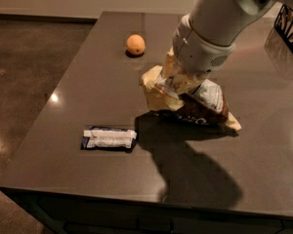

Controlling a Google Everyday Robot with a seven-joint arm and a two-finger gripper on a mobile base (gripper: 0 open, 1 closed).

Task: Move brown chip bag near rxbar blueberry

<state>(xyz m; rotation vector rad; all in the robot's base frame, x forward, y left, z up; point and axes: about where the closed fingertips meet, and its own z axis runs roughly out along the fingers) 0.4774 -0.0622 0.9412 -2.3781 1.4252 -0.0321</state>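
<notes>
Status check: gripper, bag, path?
Arm's gripper clamped on brown chip bag, mid-table. Target rxbar blueberry lies front-left, apart. Orange fruit and black wire basket behind, off the path.

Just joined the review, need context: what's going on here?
The arm's end effector grips the bag by its top, over the middle of the table, with the bag hanging tilted. The bar lies flat near the front-left edge, apart from the bag, so the move isn't finished. An orange sits toward the back.
</notes>
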